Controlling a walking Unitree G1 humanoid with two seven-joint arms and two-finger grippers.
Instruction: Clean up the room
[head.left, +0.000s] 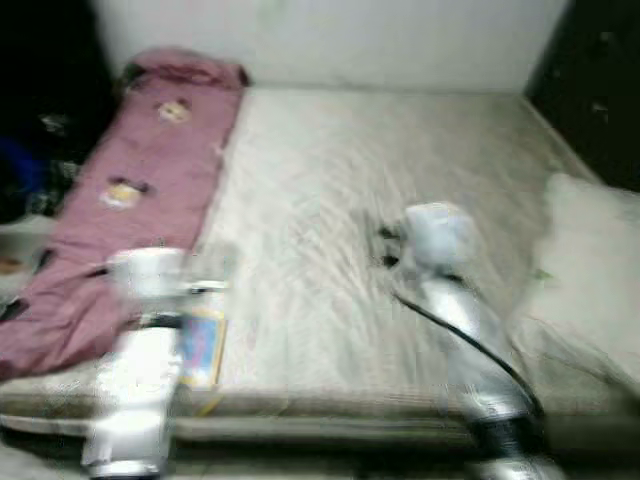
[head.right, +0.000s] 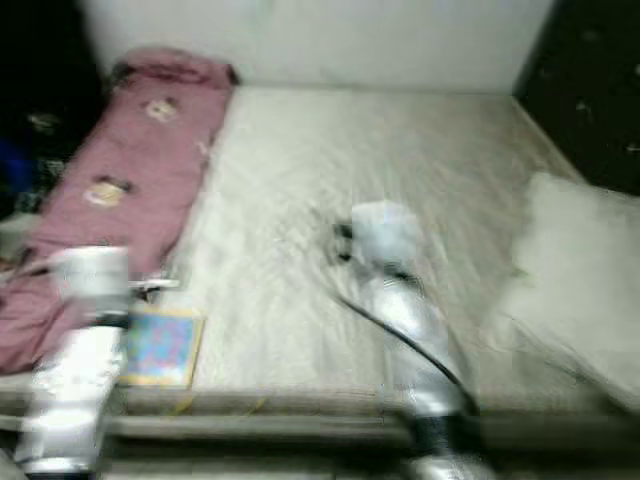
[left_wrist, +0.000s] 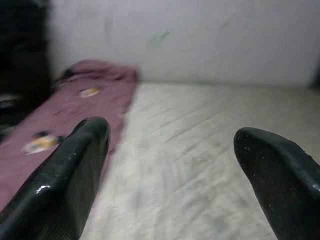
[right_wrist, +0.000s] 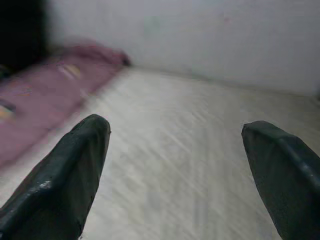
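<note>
Both grippers, left gripper and right gripper, gape over the bed; pink blanket (blurred, seemingly crumpled) lies leftward.

Blurred view: pink blanket with small printed patches lies lengthwise, rumpled, along bed's left edge; colourful flat book lies at front edge just beside blanket's near end; pale bunched pillow rests on bed's right side, well apart.
</note>
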